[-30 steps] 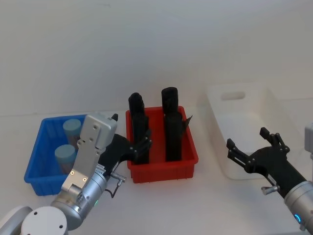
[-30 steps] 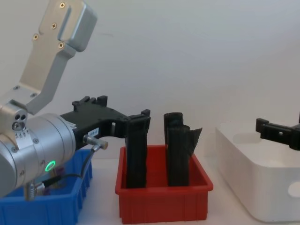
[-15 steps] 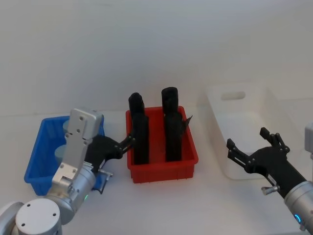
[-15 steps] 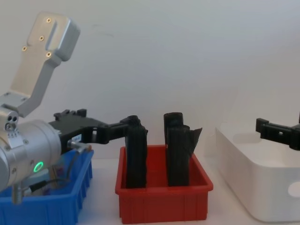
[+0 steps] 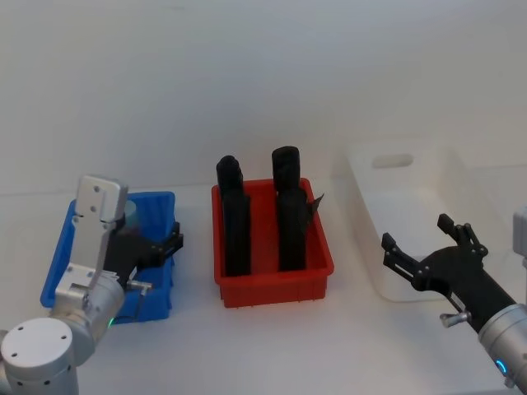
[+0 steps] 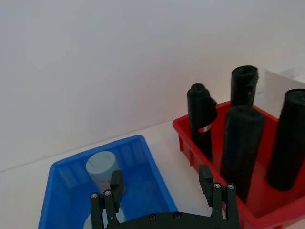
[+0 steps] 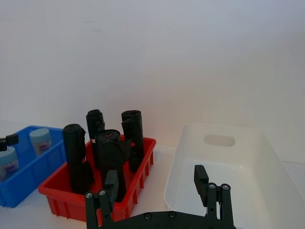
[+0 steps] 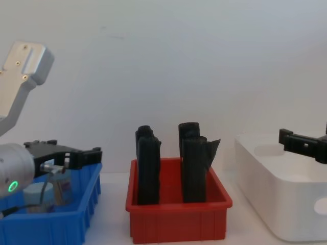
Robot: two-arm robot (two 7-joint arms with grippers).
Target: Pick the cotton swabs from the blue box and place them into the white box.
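The blue box (image 5: 59, 255) sits at the table's left and holds two cotton swabs jars with pale blue lids. In the left wrist view one jar (image 6: 101, 168) stands at the far end and the other (image 6: 89, 223) is just below my fingers. My left gripper (image 5: 165, 244) hovers open over the blue box (image 6: 147, 157), holding nothing. At the right is the white box (image 5: 428, 152), with my right gripper (image 5: 415, 230) open above its near end. The right wrist view shows both jars (image 7: 40, 140) and the white box (image 7: 248, 143).
A red bin (image 5: 272, 284) stands between the two boxes and holds several tall black upright rolls (image 5: 287, 214). They rise well above the rim. A plain white wall lies behind. Bare table runs along the front.
My left arm has swung left, from in front of the red bin to above the blue box. The right arm has not moved.
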